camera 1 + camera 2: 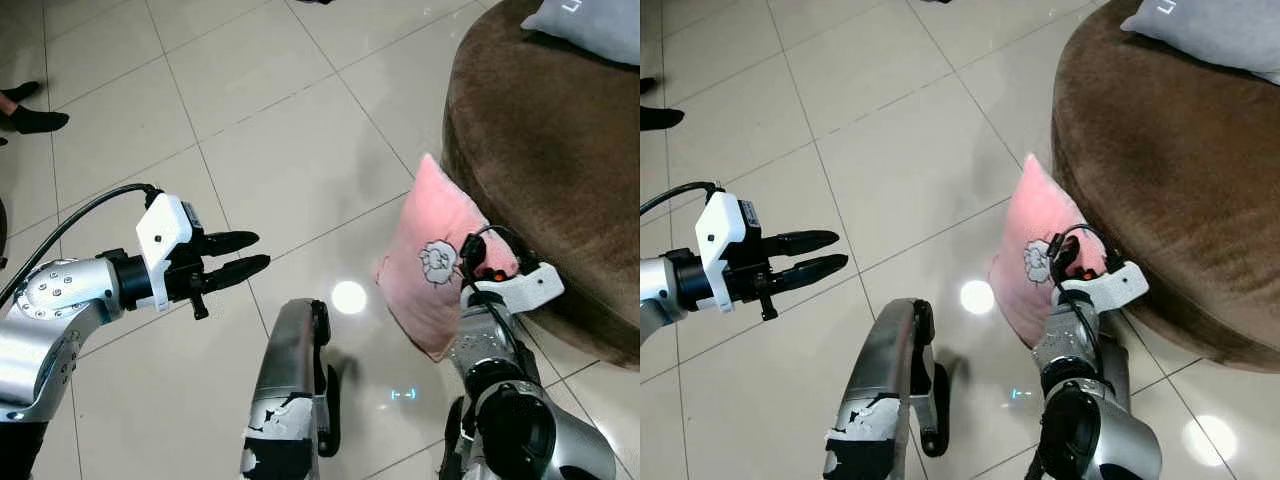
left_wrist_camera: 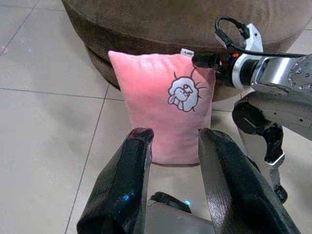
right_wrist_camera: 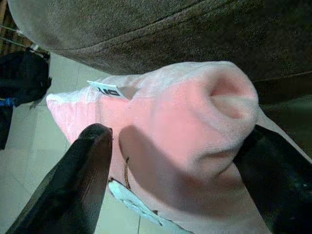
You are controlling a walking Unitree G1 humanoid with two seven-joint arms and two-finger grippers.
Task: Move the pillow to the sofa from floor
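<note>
Count: 2 pillows total – 1 pink pillow (image 1: pixel 432 262) with a cartoon print, 1 grey pillow (image 1: pixel 592 25) on the sofa. 1 brown round sofa (image 1: pixel 560 150). 2 claws: left claw (image 1: pixel 240 257), right claw (image 1: pixel 478 262). 1 person's two feet in black socks (image 1: pixel 35 119) at the floor edge.

I see a glossy floor of large pale beige tiles (image 1: pixel 280 150). Directly on it sits a round brown plush sofa (image 1: pixel 540 150), and a pink square pillow with a cartoon print (image 1: pixel 430 260) stands upright against the sofa's base.
</note>
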